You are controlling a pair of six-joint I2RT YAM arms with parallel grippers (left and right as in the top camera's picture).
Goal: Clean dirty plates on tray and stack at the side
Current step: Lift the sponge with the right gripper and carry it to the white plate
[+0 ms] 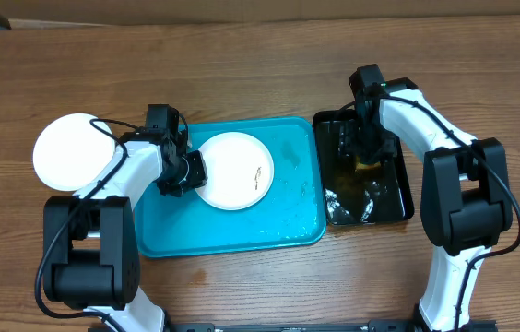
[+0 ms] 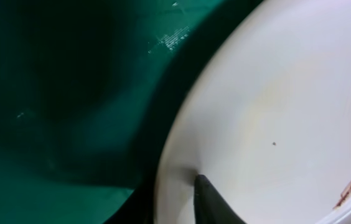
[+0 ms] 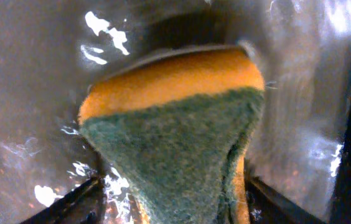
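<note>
A white plate with a small dark smear lies on the turquoise tray. My left gripper is shut on its left rim. In the left wrist view one finger of this gripper lies on top of the plate and the other sits under the rim, above the tray. A red-brown smear shows at the plate's right edge. Another white plate lies on the table at the left; I cannot tell whether it is a stack. My right gripper is closing on a yellow and green sponge over the black tray.
The black tray holds water with bright glints and stands right against the turquoise tray's right side. Wet streaks lie on the turquoise tray to the right of the plate. Bare wooden table lies behind both trays.
</note>
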